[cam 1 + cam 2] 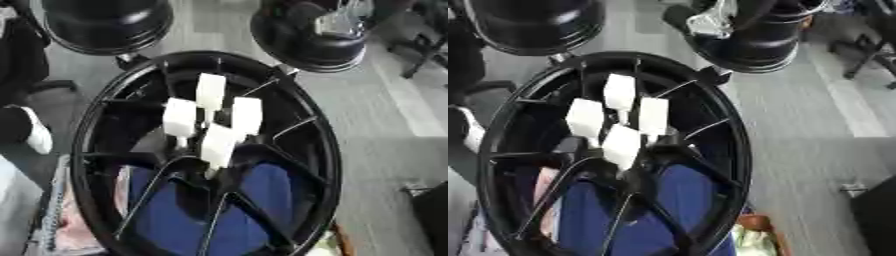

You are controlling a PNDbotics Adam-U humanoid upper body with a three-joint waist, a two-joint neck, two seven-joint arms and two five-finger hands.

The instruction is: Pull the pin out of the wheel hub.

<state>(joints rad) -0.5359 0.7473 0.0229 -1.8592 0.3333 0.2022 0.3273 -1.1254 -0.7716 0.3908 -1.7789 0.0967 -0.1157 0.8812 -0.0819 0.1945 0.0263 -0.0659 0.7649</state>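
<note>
At your far left, dark shapes crowd the edge – something black with a white patch (pixel 37 136) low beside it; you can't tell what it is. Above, at the top left, sits a round black shape (pixel 105 22) that looks like part of your left arm, but no fingers show there.

In the middle stands the hub (pixel 206 155), a big black wheel with thin spokes running from its ring to the centre. It fills most of the picture and tilts a little toward you. Through the lower spokes you see something blue (pixel 249 200), and a pinkish patch (pixel 544 182) at the lower left behind the rim.

At the hub's centre stand four white pins (pixel 210 92) – blocky heads on thin stems, clustered close. One is at the top, one to the left (pixel 179 117), one to the right (pixel 247 115), one lowest and nearest you (pixel 219 145). All four sit in the hub, none lifted out, and nothing touches them.

To the upper right hangs another round black shape (pixel 311 42) with a silver part (pixel 710 22) on it, just past the rim. It looks like your right arm's end, yet the fingers are not visible, so neither hand's state can be read.

The grey floor (pixel 385 115) lies at right, with a dark object (pixel 433 210) at the lower right edge.
</note>
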